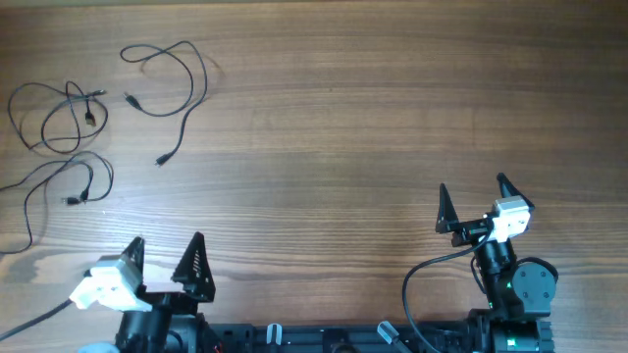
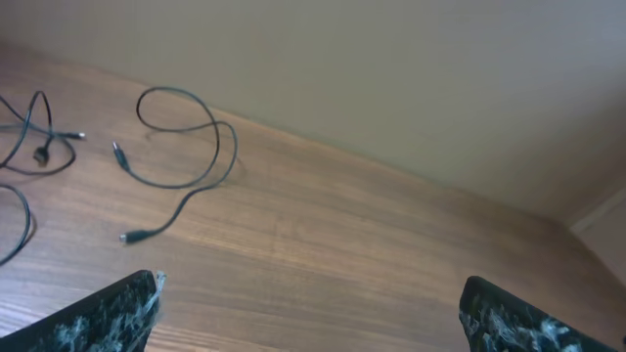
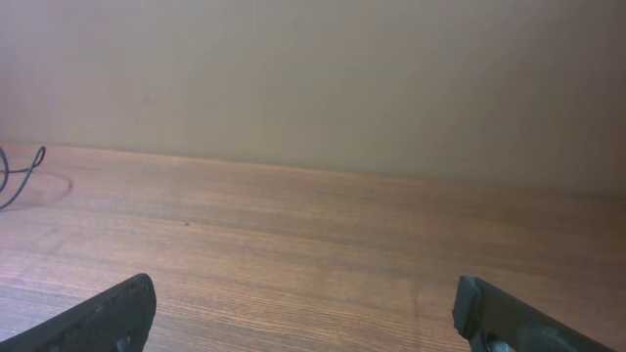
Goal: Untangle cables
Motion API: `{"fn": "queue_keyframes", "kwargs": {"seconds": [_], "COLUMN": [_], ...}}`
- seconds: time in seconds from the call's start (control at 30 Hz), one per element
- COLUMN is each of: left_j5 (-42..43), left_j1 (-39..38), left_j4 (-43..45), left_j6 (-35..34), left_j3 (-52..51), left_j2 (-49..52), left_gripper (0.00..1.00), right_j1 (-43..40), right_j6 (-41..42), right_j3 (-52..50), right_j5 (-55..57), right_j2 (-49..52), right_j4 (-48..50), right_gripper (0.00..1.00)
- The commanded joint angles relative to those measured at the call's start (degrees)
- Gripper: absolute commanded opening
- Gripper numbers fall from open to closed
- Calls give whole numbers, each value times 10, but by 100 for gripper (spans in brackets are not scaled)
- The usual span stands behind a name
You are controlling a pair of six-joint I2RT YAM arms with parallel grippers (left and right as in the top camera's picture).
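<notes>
Cords — thin, black, plug-ended cables [image 1: 90, 116] — lie far left on the wooden table [image 1: 343, 118]. Both the left gripper [image 1: 168, 238] and right gripper [image 1: 472, 182] gape empty; the left should pinch one strand near a plug.

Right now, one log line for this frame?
cables: loose strands, far left of table | left gripper: open, empty | right gripper: open, empty, far from cables
</notes>
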Motion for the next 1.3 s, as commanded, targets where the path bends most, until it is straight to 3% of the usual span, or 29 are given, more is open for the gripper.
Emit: {"fn": "queue_keyframes", "kwargs": {"seconds": [0.0, 0.13, 0.27, 0.9, 1.27], "left_j5": [3, 2, 4, -14, -7], "left_j1": [-2, -2, -2, -43, -46], "left_j4": [-5, 28, 135, 464, 487], "left_j6": [12, 12, 12, 12, 60], "left_j3": [-38, -74, -112, -375, -417], "left_j2": [-5, -4, -4, -5, -5], "left_gripper": [100, 100, 100, 100, 100], "right_j1": [2, 2, 2, 2, 2], "right_j6": [3, 3, 3, 4, 3], "right_j3": [-2, -2, -2, -2, -2], "right_j5": [8, 8, 8, 8, 8], "right_j2": [-6, -6, -6, -6, -6], "right_j4": [3, 3, 3, 3, 3], "right_gripper": [100, 100, 100, 100, 100]}}
